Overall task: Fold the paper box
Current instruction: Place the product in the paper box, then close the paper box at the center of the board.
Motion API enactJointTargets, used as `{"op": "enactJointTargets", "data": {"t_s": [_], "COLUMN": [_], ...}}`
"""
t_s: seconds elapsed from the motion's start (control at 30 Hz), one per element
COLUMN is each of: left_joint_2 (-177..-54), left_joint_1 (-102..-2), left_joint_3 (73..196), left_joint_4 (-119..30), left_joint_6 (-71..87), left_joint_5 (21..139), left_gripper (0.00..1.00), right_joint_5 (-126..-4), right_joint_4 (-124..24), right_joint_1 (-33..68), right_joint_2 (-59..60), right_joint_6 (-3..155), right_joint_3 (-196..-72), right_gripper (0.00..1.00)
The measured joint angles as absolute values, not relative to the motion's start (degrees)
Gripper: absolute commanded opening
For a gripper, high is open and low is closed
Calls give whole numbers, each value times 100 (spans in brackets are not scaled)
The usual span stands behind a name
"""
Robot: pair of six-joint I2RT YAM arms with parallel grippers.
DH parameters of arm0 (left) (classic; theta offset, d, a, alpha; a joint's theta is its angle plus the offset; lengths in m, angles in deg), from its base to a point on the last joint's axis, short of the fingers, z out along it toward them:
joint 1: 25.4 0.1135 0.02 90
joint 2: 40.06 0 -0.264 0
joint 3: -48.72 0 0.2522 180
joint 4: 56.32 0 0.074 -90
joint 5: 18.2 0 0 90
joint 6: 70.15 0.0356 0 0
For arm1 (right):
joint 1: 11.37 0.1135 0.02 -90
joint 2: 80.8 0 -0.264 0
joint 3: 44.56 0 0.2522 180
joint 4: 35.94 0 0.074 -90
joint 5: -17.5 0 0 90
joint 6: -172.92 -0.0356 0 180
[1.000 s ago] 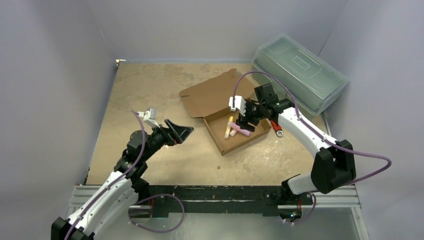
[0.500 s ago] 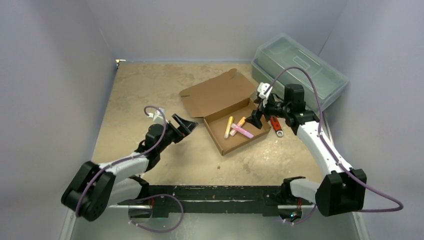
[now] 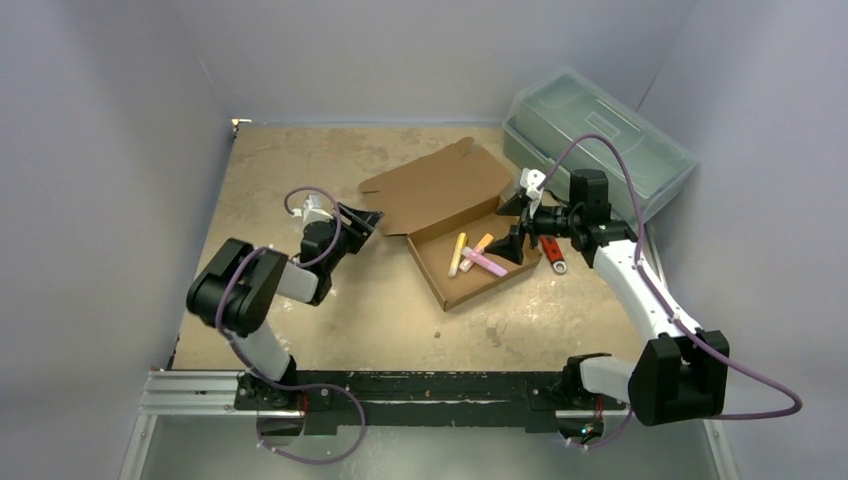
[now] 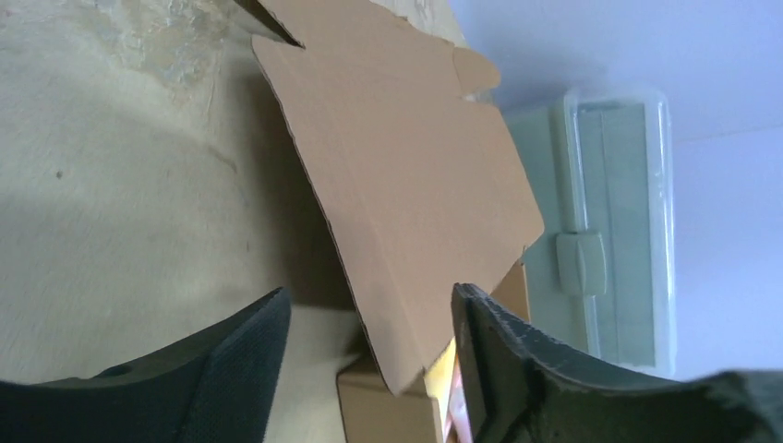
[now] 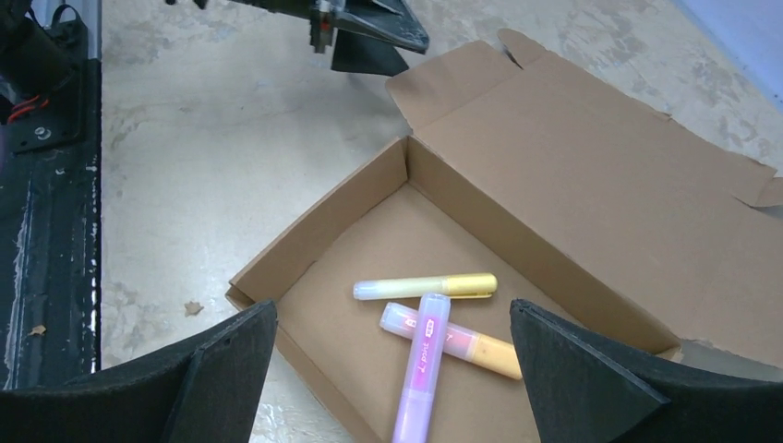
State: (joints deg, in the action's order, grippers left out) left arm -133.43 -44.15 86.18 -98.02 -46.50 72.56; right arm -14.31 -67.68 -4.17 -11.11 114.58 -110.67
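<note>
Flanking the brown corrugated cardboard mailer box (image 3: 472, 283) from above, both arms; lid (image 3: 435, 190) open.
Left wrist: left gripper (image 4: 369, 305) parted, empty, at lid edge; a skewed pinch could crumple it. Right wrist: right gripper (image 5: 392, 314) wide, empty; pastel highlighter pens (image 5: 420, 360) might jam closing.

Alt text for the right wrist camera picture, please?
An open brown cardboard box lies on a table, lid folded back, holding a yellow pen, an orange pen and a purple pen. Two black jaws frame the bottom corners, wide apart.
</note>
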Motion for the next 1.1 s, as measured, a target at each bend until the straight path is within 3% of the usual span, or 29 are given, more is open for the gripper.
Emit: {"op": "enactJointTargets", "data": {"t_s": [0.4, 0.77, 1.1], "left_joint_2": [-16770, -16536, -14604], "left_joint_1": [-3934, -3704, -3599], "left_joint_3": [9639, 9541, 9038], "left_joint_4": [-12727, -12823, -12775], "left_joint_6": [-6606, -6735, -4383], "left_joint_5": [8615, 8996, 9621], "left_gripper": [2, 0, 0], "right_joint_5": [-1424, -1450, -1656], "right_joint_4": [-6825, -6917, -6954], "right_joint_1": [-419, -419, -423], "right_joint_2": [-1026, -879, -879], "right_joint_6": [11650, 11783, 11788], "right_joint_3": [-11035, -11035, -11035], "right_gripper": [99, 99, 99]}}
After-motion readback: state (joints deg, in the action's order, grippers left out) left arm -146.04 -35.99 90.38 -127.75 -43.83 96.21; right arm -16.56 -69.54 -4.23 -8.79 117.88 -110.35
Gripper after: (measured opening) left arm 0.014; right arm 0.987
